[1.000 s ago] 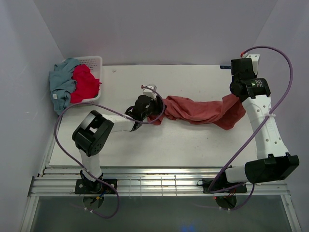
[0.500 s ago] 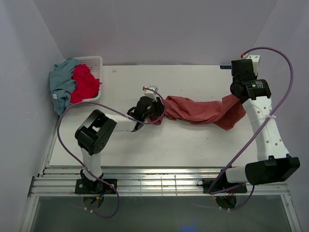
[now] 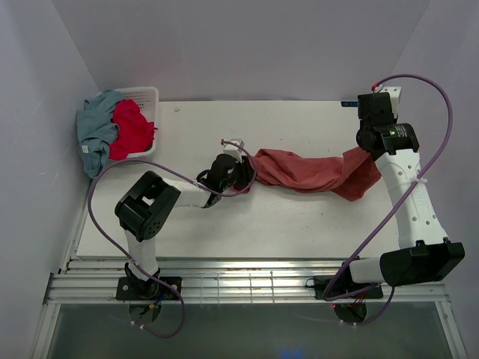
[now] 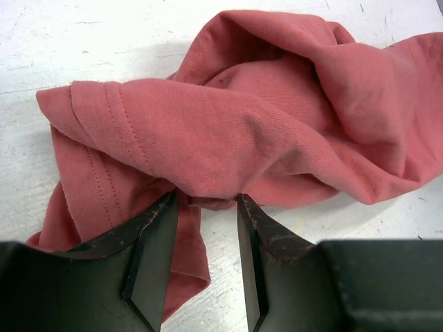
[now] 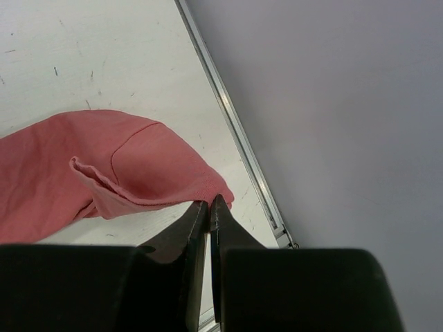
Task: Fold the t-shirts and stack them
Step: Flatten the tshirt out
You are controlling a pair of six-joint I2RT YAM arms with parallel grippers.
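- In the top view the near edge of the counter [image 3: 284,224] runs along 6 o'clock, and bare white surface lies between it and the cloth
- The left fingers [image 3: 243,174] sit low near the middle of the counter, pointing toward 3 o'clock, at the left end of the salmon-red t-shirt [image 3: 307,170]
- Only the left wrist view shows this closely: the fingers are narrowed to a small gap, and the shirt lies just beyond the tips, not yet gripped
- That view also shows a double-stitched hem folded over at 10 o'clock of the tips, and more cloth heaped beyond them toward 1 o'clock
- From above, the shirt is a long rumpled band running from 9 to 3 o'clock across the middle of the counter, its right end meeting the right fingers [image 3: 365,152]
- Only the right wrist view shows that end: the fingers are all but closed, with a sliver between them, and the shirt's edge is caught at the tips
- The same view shows the counter's metal rail [image 5: 235,131] and the side wall [image 5: 332,104] just at 3 o'clock of the tips, so room is tight there
- Bare counter shows at 12 o'clock of the band, up to the far edge
- At 10 o'clock, in the far left corner, stands the white basket [image 3: 148,93], seen only from above and well apart from both sets of fingers
- The crimson t-shirt [image 3: 131,127] is heaped in it, and the grey-blue t-shirt [image 3: 93,129] beside that spills over the rim on the wall side
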